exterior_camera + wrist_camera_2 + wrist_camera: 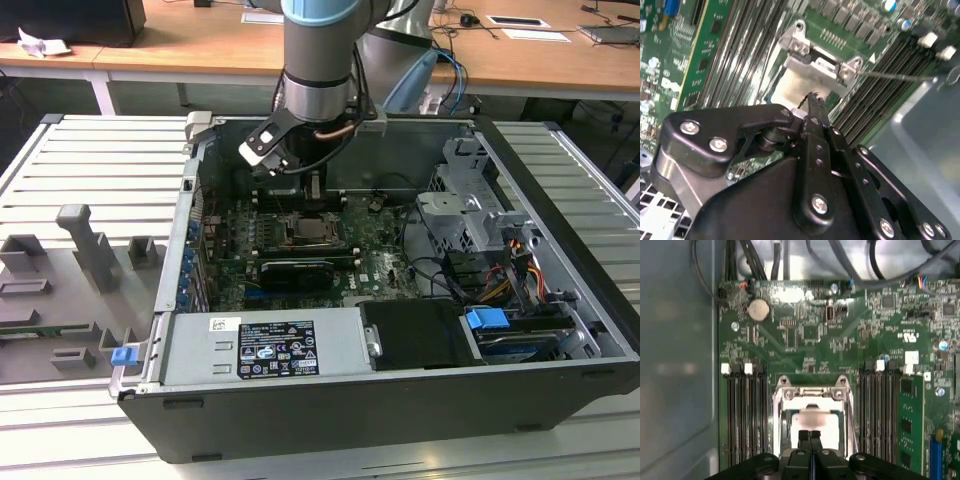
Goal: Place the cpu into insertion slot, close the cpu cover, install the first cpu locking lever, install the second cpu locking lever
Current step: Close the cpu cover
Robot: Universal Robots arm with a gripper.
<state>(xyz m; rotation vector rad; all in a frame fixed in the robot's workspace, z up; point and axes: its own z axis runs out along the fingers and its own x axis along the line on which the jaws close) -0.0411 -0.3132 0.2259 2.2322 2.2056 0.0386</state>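
My gripper (313,190) hangs inside the open computer case, just above the insertion slot (305,233) on the green board. In both wrist views its black fingertips (810,434) are pressed together with nothing between them, over the near edge of the socket. The cpu (812,418) lies in the slot, its pale metal top showing. The silver cpu cover (812,394) appears to lie down around it, hinged at the far side by two screws. A thin metal locking lever (895,76) sticks out sideways over the black memory slots. My gripper (812,100) points at the cover's edge.
Long black memory slots (745,415) flank the socket on both sides. Cables (785,260) hang at the far end of the board. A drive cage (470,215) and wiring fill the case on the exterior view's right, a power supply (265,345) the front. Grey fixtures (85,250) stand outside.
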